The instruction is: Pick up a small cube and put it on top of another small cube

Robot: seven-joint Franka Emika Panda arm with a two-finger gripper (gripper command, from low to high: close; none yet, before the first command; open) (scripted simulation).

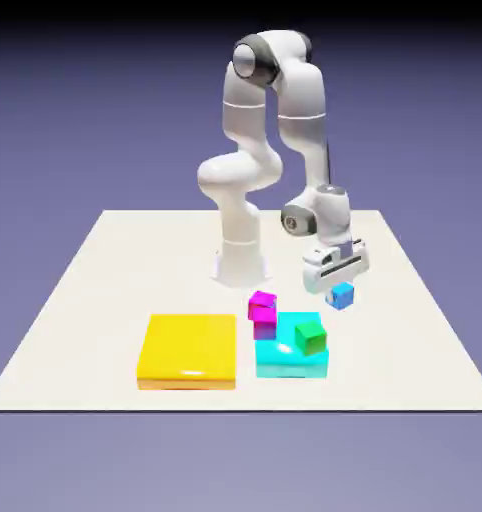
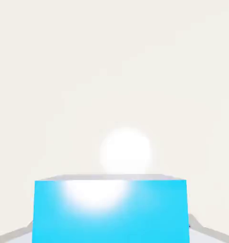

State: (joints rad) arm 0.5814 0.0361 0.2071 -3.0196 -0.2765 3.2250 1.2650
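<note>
- Blue, plain and hard-edged, the small cube [image 1: 341, 296] looks rigid; I'd judge it light and not fragile, though its glossy face may be a little slippery.
- I'd take hold of it by two opposite flat sides, at mid-height, with the pads square to the faces; a corner grip could let it twist.
- My gripper [image 1: 340, 293] is closed on that cube, its jaws held apart only by the cube's width; in the hand view the cube fills the space between the fingertips.
- The cube is at the exterior view's right, over the pale table [image 1: 405, 350], well apart from the green cube [image 1: 310, 338] and the cyan block [image 1: 291, 368]; whether its underside touches the table, I cannot tell.
- The arm [image 1: 303, 95] arches up from its base and bends down at the elbow; the hand [image 1: 335, 265] hangs low, fingers pointing down, its body turned somewhat askew to the table's edges.
</note>
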